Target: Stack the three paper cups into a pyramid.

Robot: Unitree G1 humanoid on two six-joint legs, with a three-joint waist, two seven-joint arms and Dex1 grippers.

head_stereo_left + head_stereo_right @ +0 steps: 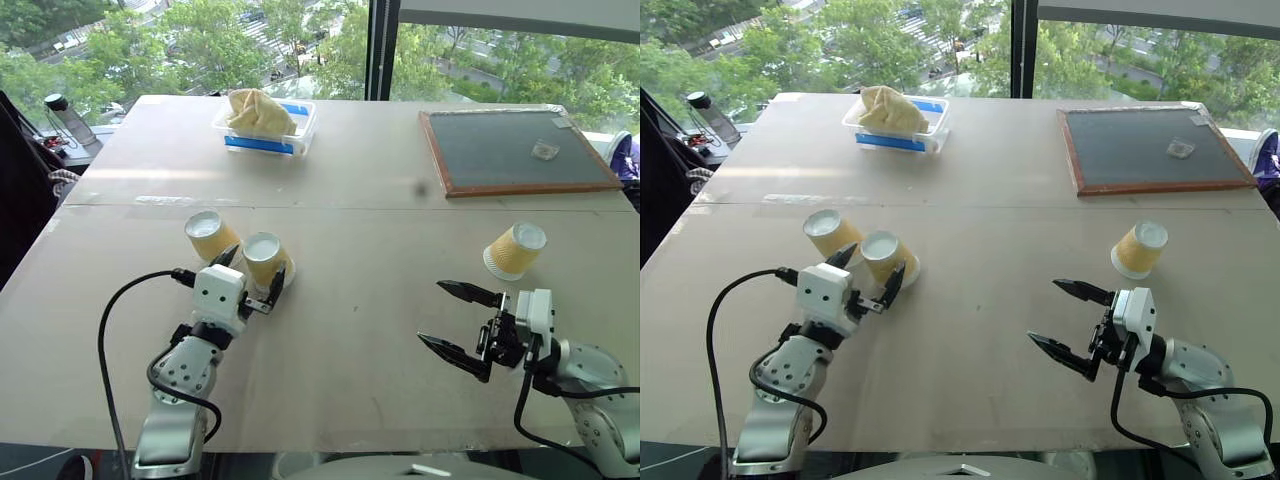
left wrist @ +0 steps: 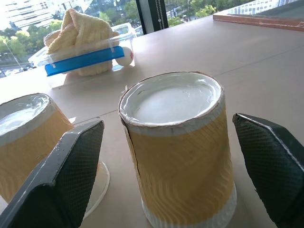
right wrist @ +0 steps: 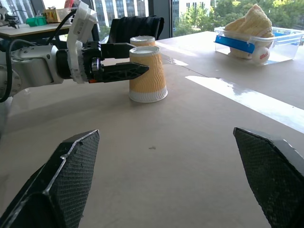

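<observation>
Bracketing: our left gripper (image 1: pixel 252 276) has its fingers spread wide either side of the near cup (image 1: pixel 264 257), left of centre in the head view; we see gaps on both sides in the left wrist view, so nothing is held.
Why there: we judge this the line-up for a grab, fingers level with the cup's wall.
Second cup (image 1: pixel 211 236): just up-left of the first, close beside it, a likely base pair.
Third cup (image 1: pixel 515 250): right of centre, well apart from the pair.
Right gripper (image 1: pixel 455 324): lower right, wide open and empty, short of that third cup.
Axis: all three stand upside down, white base up, rim on the table (image 1: pixel 350 330), long axis upright.
Pyramid: not begun.
</observation>
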